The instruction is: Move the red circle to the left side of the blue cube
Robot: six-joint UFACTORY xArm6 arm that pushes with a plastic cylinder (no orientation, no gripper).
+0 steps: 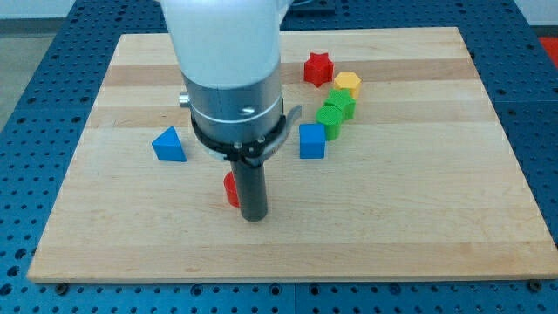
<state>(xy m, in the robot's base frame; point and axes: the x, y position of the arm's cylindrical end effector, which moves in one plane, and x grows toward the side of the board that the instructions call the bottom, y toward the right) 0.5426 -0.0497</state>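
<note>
The red circle (230, 188) lies near the middle of the wooden board, mostly hidden behind my rod; only its left edge shows. My tip (254, 217) rests on the board just right of and slightly below the red circle, touching or nearly touching it. The blue cube (312, 140) stands up and to the right of the tip, well apart from the red circle. The arm's white and grey body covers the board above the rod.
A blue triangle (169, 145) lies at the view's left. A red star (318, 69), a yellow block (347, 85) and two green blocks (336, 111) form a cluster above and right of the blue cube. The board (418, 227) sits on a blue perforated table.
</note>
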